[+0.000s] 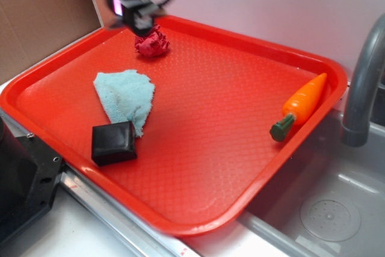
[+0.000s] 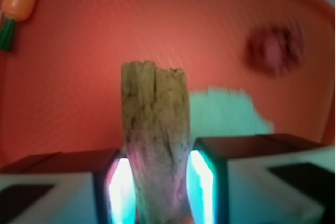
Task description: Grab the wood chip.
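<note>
In the wrist view the wood chip (image 2: 155,114), a rough grey-brown piece with visible grain, stands between my gripper's (image 2: 157,182) two lit pads and juts out past them. The jaws press against both its sides, and the chip hangs above the red tray (image 2: 79,77). In the exterior view my gripper (image 1: 139,25) is raised over the tray's far left corner, just above a crumpled red object (image 1: 151,43). The chip itself cannot be made out in that view.
On the red tray (image 1: 240,148) lie a light blue cloth (image 1: 126,97), a black square block (image 1: 113,142) and an orange toy carrot (image 1: 301,105) at the right rim. A grey faucet (image 1: 361,88) and a sink (image 1: 325,215) are to the right.
</note>
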`<state>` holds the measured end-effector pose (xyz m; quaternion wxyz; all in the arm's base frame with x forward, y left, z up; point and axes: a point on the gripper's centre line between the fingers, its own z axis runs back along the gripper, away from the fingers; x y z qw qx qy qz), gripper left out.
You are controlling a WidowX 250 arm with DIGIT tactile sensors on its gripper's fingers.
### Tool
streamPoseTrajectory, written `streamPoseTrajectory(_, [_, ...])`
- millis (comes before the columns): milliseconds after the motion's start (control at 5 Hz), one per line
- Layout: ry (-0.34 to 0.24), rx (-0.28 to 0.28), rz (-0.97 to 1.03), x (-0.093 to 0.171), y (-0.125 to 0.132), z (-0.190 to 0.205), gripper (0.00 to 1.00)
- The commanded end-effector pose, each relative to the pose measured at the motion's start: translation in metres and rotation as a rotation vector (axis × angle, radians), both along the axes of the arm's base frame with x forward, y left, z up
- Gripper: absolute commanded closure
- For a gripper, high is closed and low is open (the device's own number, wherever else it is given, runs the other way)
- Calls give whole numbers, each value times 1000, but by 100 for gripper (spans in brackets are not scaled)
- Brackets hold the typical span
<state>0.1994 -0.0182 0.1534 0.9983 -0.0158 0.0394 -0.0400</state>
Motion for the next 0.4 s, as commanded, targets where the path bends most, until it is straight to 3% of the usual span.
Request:
streamPoseTrajectory(0, [-90, 24, 147, -33, 10, 34, 100])
streamPoseTrajectory(200, [-119, 85, 140, -32, 3, 33, 100])
